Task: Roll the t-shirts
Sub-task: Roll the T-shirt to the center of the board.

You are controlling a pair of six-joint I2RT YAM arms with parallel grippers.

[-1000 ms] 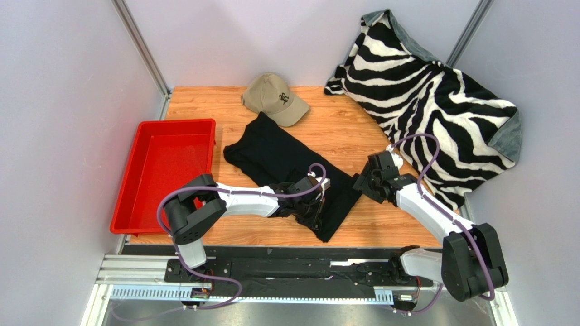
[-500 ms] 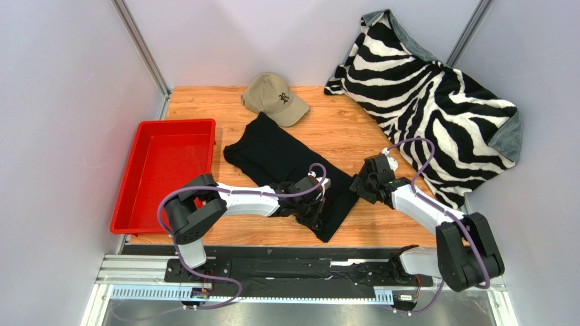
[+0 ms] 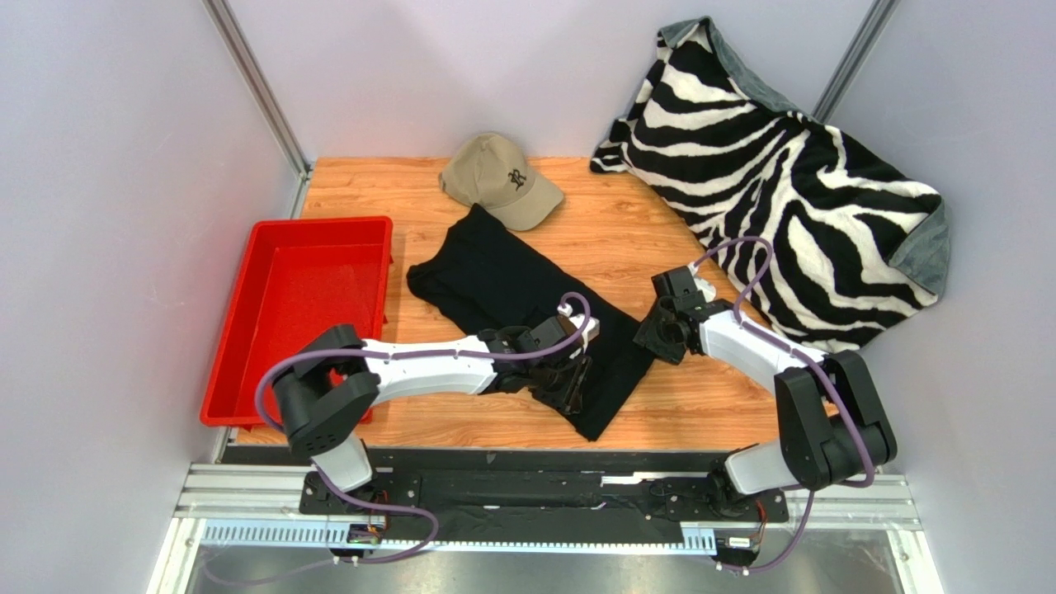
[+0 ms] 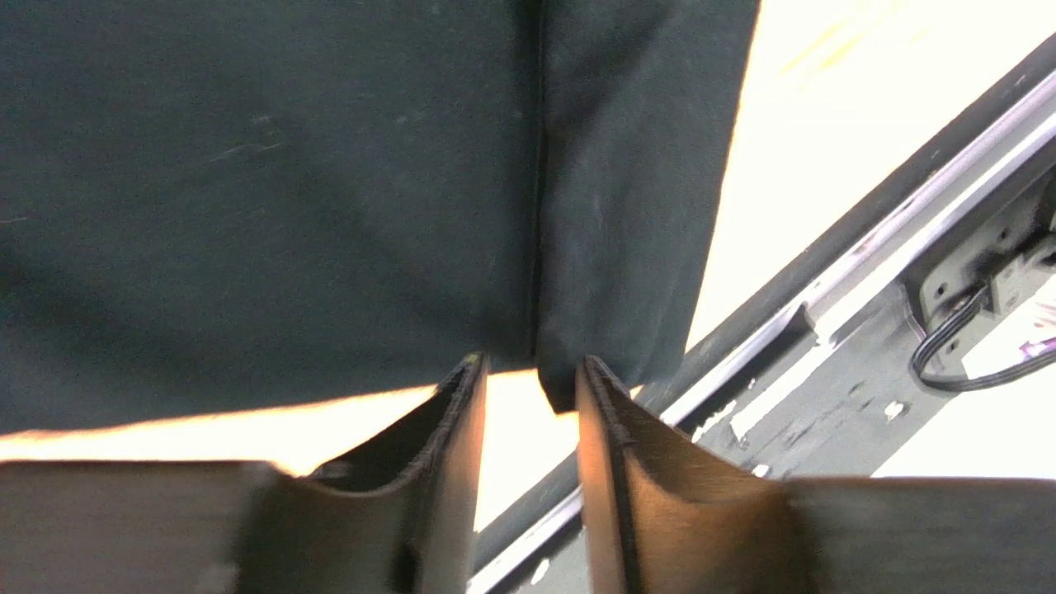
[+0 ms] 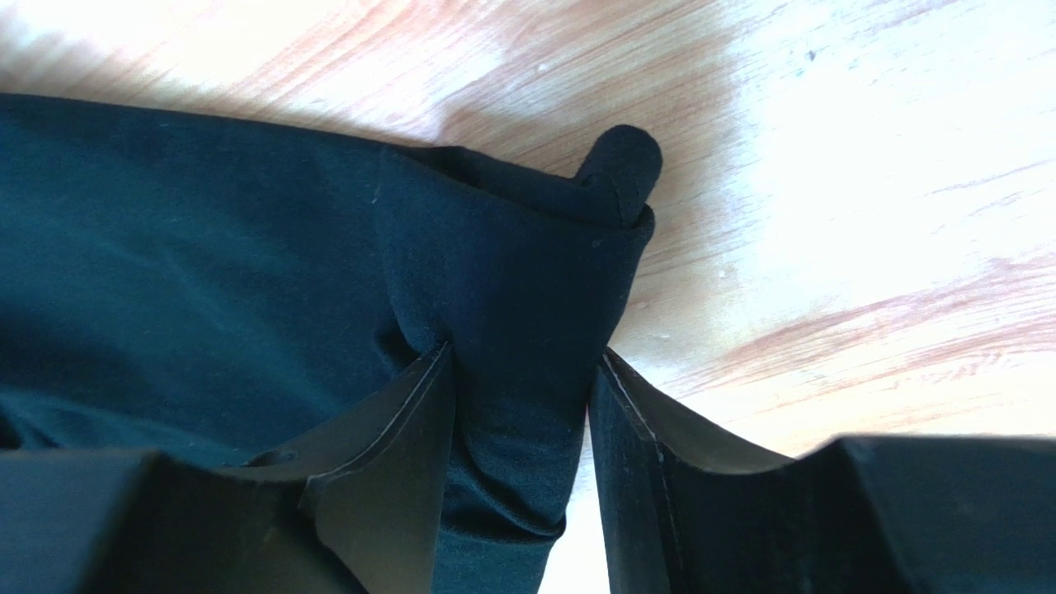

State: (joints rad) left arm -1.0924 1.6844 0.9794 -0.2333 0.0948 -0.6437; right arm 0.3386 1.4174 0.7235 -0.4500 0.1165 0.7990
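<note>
T-shirt fold fills right jaws; left jaws stand slightly apart at hem.

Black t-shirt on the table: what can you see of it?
The black t-shirt is soft, matte cloth, folded into a long strip lying diagonally on the wooden table, far end near the tan cap. The left hand stands open at its near end; the right hand pinches a bunched fold at its right edge.

No legible text or labels
</note>
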